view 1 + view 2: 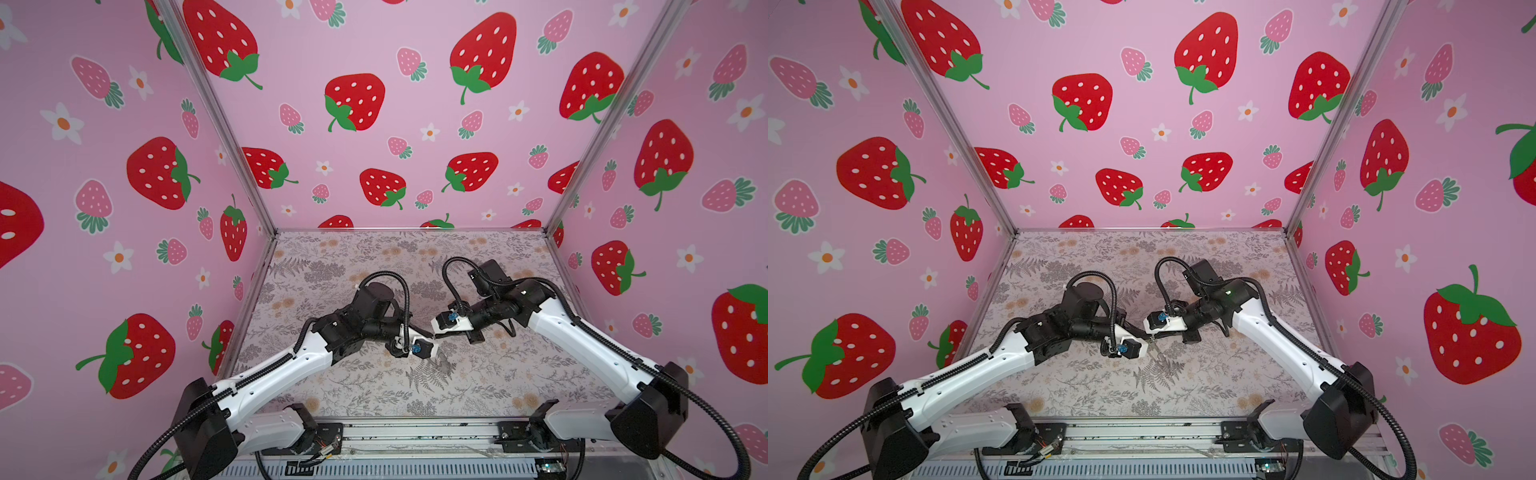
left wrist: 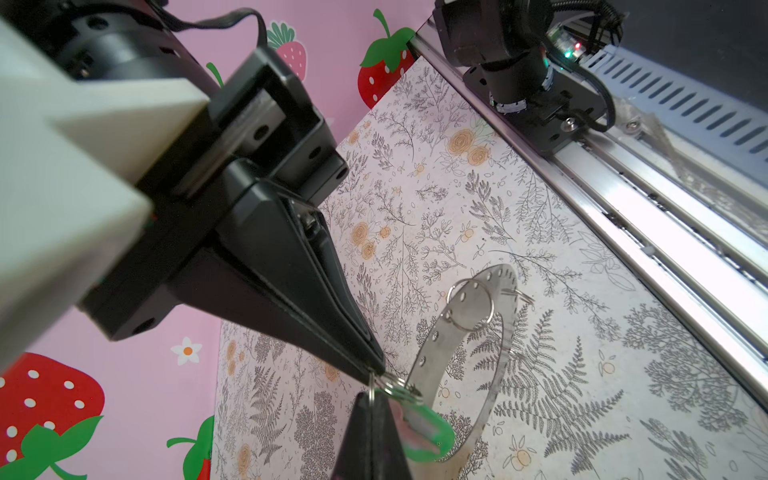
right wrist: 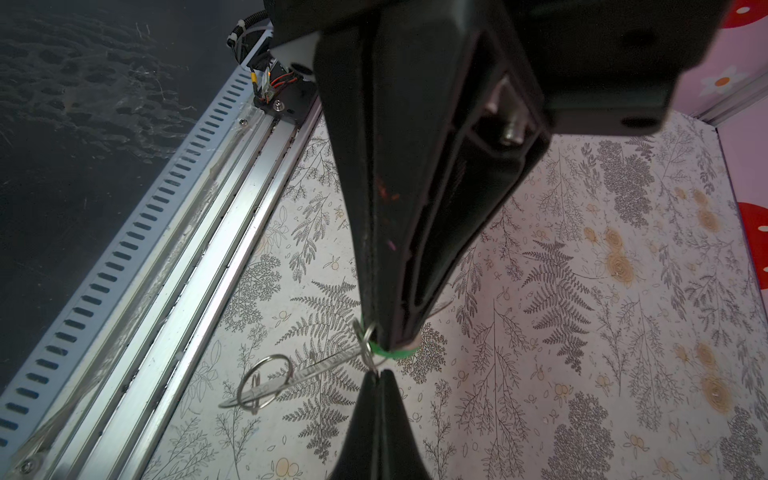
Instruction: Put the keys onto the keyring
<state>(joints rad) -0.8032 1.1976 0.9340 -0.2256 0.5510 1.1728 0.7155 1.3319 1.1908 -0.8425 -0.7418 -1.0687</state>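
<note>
The two claws are meeting tip to tip in the middle of both top views, over the flowery surface (image 1: 374, 257). The left claw (image 2: 374, 368) is squeezing tight on a small wire loop (image 2: 399, 388) at the edge of the keyring (image 2: 436, 345). The right claw (image 2: 369, 399) is squeezing tight on a thin wire ring by the green tag of the keys (image 2: 430, 432), low in the middle of the left wrist view. The tag is sitting just beside that loop. The keyring is tilting, with one edge up at the claw tips. Another wire loop (image 2: 469, 305) is hanging on the ring further along. The little dark key is hiding from view.
</note>
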